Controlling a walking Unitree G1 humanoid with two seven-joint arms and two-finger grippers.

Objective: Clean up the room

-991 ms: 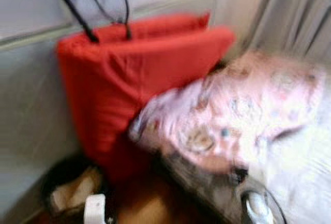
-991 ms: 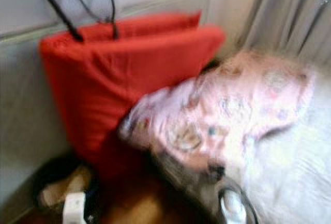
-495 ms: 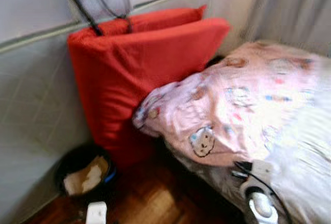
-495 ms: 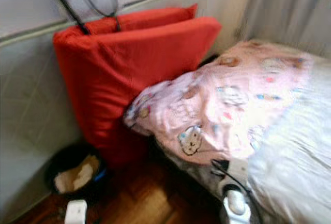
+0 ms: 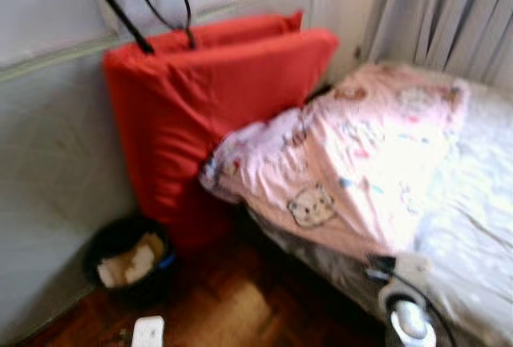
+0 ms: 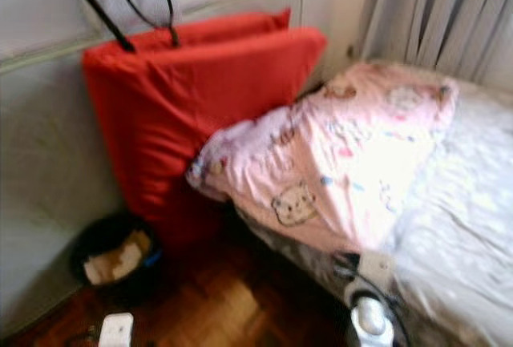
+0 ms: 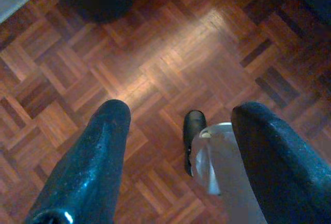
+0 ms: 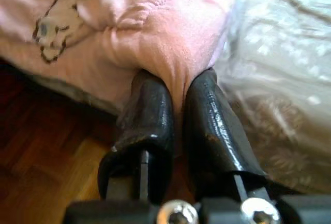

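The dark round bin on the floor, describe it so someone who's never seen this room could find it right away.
Start at the big red cushion standing on end against the grey wall, beside the bed with the pink cartoon-print blanket. At the cushion's foot, on the wooden parquet floor, sits the dark round bin. It is the only low, black, open-topped thing there, with pale crumpled paper showing inside.
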